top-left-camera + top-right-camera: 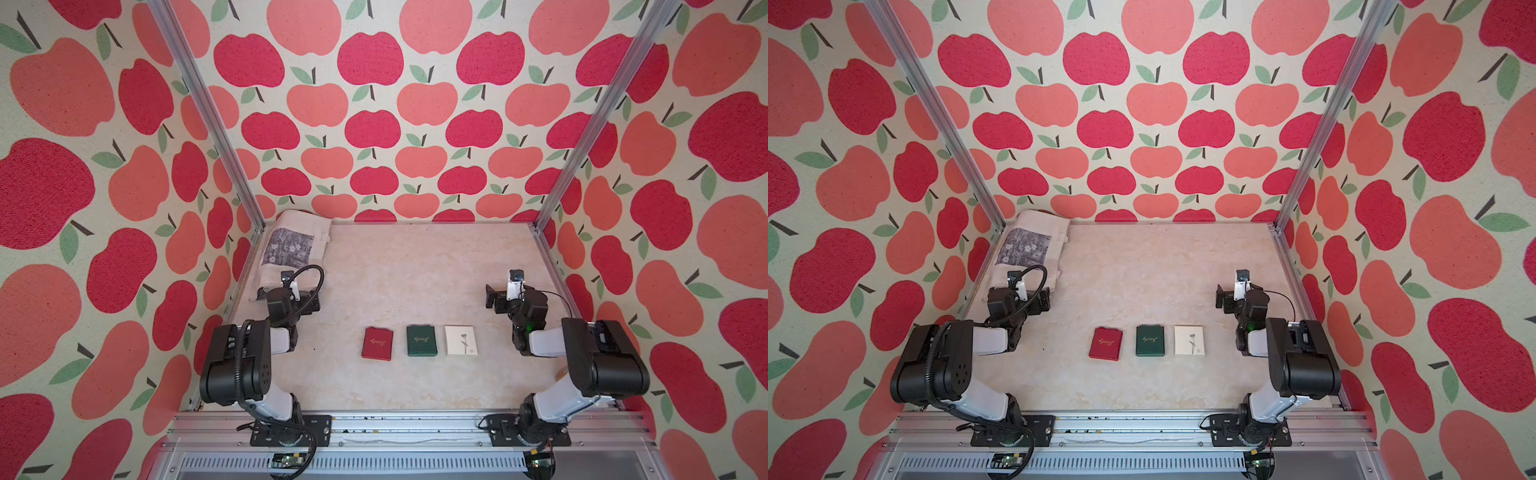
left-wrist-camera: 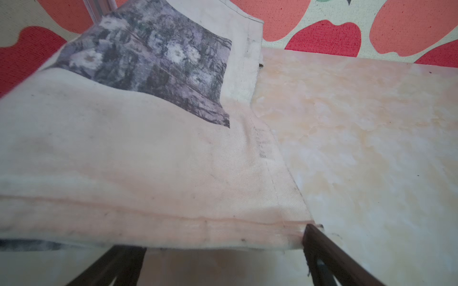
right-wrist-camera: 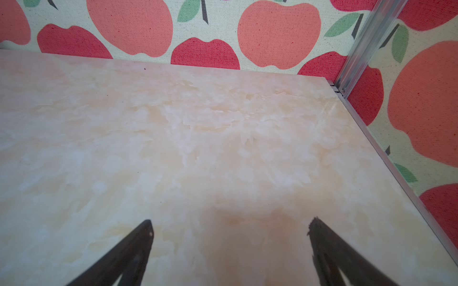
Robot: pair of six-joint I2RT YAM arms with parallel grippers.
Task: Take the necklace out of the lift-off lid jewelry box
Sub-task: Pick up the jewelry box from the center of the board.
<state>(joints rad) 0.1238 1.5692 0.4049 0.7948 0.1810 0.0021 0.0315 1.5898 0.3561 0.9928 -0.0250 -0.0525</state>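
Three small shut boxes lie in a row near the table's front, in both top views: a red one [image 1: 377,343] [image 1: 1106,343], a dark green one [image 1: 421,340] [image 1: 1150,340] and a white one with a flower drawing [image 1: 460,340] [image 1: 1189,340]. I cannot tell which has the lift-off lid. The necklace is hidden. My left gripper [image 1: 291,293] [image 2: 220,237] stands open at the left, at the near edge of a folded cloth bag. My right gripper [image 1: 509,291] [image 3: 231,221] stands open over bare table at the right. Both are well behind the boxes and hold nothing.
The cream cloth bag [image 1: 291,245] [image 2: 124,161] with a grey flower print lies in the far left corner of the marbled table [image 1: 415,270]. Apple-patterned walls and metal frame posts [image 3: 357,47] close in the sides. A metal rail [image 1: 415,428] runs along the front.
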